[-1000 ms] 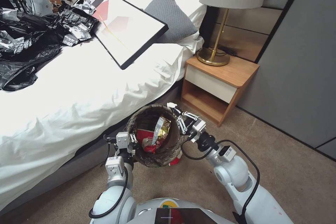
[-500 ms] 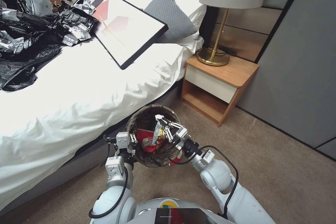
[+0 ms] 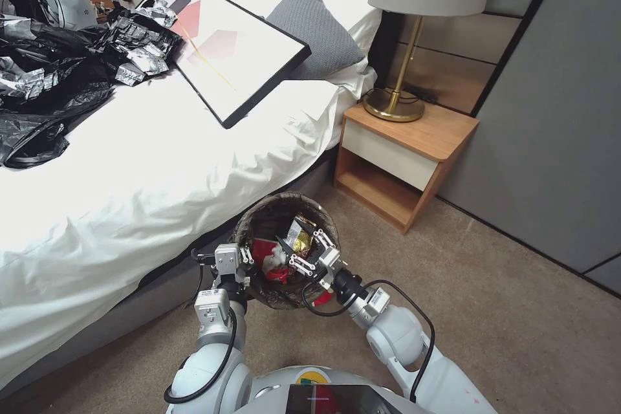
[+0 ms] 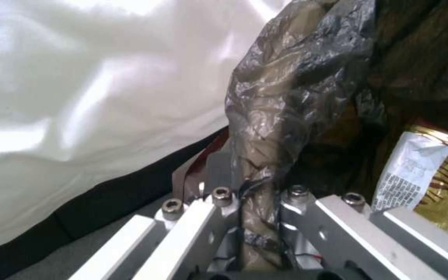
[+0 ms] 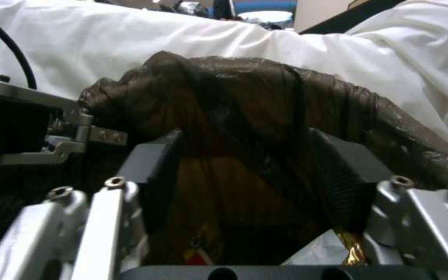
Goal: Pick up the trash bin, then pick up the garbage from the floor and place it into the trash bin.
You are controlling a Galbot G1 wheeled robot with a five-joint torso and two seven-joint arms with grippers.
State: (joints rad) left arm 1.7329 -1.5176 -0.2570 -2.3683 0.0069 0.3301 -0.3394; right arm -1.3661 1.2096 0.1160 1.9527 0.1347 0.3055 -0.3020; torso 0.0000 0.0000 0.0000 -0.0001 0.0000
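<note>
Two grippers work at the trash bin point(image 3: 286, 252), held off the floor beside the bed point(image 3: 162, 168); my left gripper point(image 3: 240, 260) is clenched on its bagged rim; my right gripper point(image 3: 305, 252) hangs spread over the mouth, above wrappers point(image 3: 299, 238) inside. Best to lift straight up, I judge, clear of the liner.
</note>
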